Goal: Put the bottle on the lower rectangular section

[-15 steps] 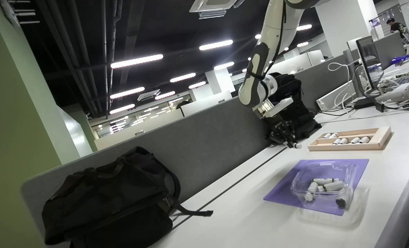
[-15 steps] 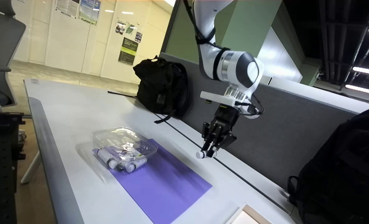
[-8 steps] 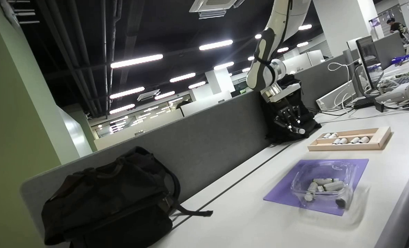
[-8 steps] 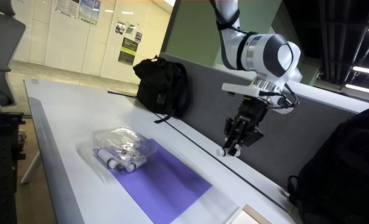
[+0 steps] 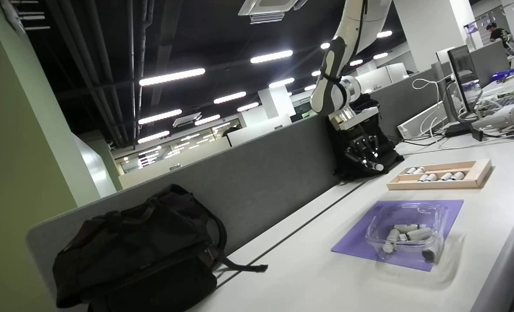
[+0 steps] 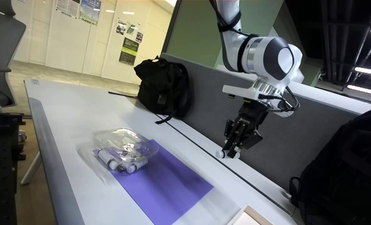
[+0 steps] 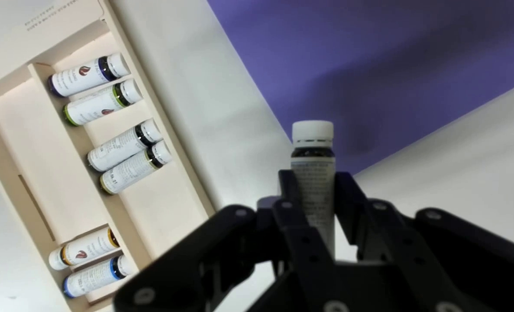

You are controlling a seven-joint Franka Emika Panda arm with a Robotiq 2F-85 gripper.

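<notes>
While the bottle (image 5: 378,167) hangs above the bench (image 5: 317,255), toward its edge along the partition (image 5: 261,186), jaws clamped round its body, I'd call the pick done. Rightward, in an exterior view: purple mat (image 5: 356,242), clear tub (image 5: 402,214) on it, more small bottles (image 5: 419,235) inside. Farther right, in from the bench's outer edge: wooden tray (image 5: 434,185), placing not yet done. Six bottles (image 7: 83,78) lie there, four in the long compartment (image 7: 161,221) nearer the mat. To do, I judge: carry over, lower, let go. Which part counts as "lower", can't tell.

Held bottle (image 7: 314,186) moved nearer the wooden tray (image 7: 44,151), farther from the clear tub (image 6: 115,135), robot arm (image 6: 257,54) shifted with it
</notes>
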